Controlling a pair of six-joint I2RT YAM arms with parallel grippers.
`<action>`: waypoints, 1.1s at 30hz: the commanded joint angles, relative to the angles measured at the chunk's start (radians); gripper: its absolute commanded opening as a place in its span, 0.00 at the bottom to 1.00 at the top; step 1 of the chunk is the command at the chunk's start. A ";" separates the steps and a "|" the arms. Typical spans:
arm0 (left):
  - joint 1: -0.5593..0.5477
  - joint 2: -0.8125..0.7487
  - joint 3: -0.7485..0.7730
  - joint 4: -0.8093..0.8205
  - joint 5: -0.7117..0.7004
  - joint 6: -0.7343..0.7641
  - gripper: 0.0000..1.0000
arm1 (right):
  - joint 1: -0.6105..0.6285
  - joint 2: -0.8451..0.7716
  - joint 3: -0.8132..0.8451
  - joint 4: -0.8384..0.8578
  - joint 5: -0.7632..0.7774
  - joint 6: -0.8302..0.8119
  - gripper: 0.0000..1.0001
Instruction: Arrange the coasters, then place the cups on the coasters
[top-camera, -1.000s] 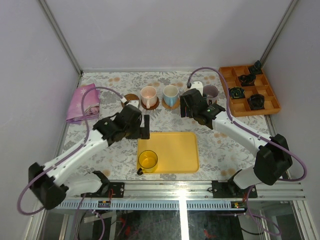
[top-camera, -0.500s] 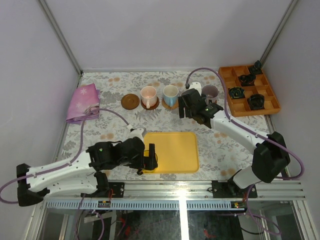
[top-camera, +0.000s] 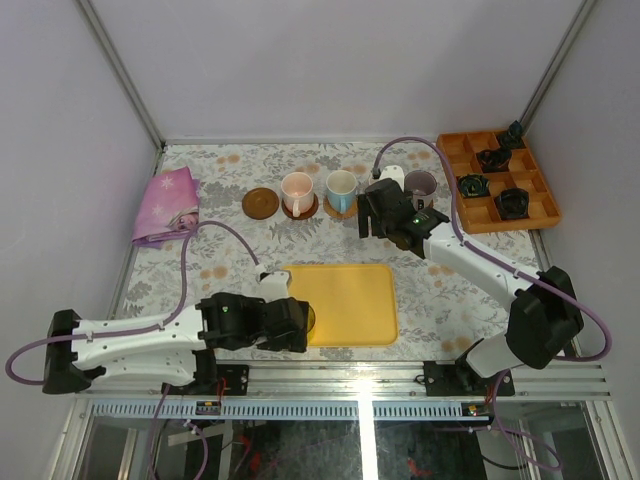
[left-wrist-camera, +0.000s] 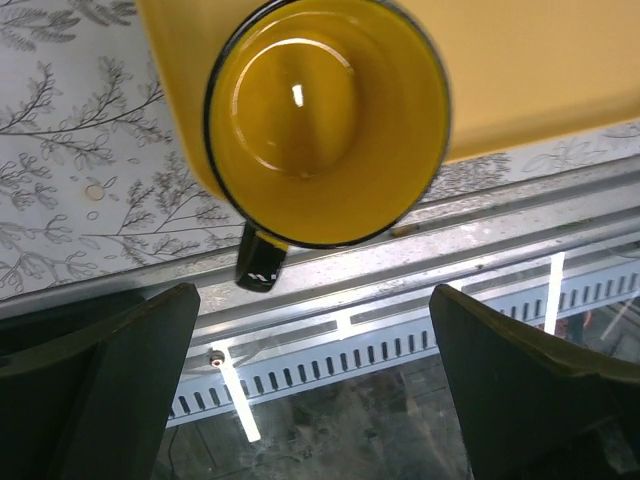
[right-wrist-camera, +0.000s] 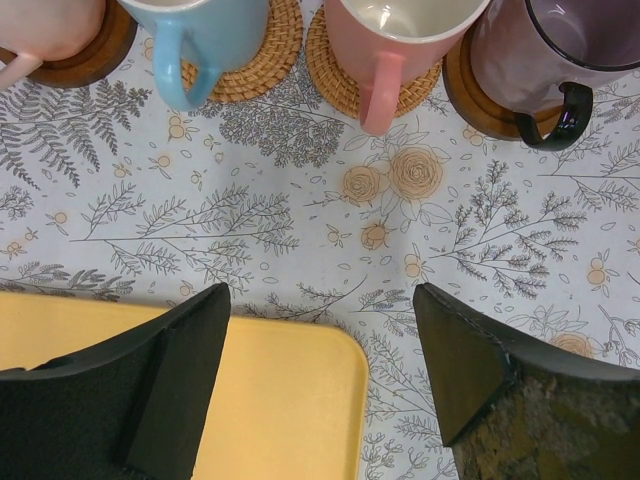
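Left wrist view shows the left gripper, jaws spread wide, newly swung from the back row to the yellow cup at the near corner of the tray — likely the last cup for the bare coaster — right gripper also spread

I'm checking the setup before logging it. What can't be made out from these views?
Top view: left claw covers nearly all of the yellow cup.
Top view: right arm hides the salmon pink cup.
Right wrist view: pale pink cup cut off at the top-left corner.
Top view: black items in the orange tray too small to identify.
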 joint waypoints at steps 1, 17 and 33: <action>-0.009 -0.033 -0.073 -0.028 -0.063 -0.054 1.00 | -0.006 -0.020 0.006 0.020 -0.016 0.013 0.81; -0.009 0.045 -0.127 0.158 -0.127 0.135 0.64 | -0.006 -0.014 0.005 0.013 -0.043 0.022 0.80; -0.010 0.195 -0.096 0.272 -0.091 0.277 0.39 | -0.006 -0.062 -0.053 0.012 -0.027 0.022 0.80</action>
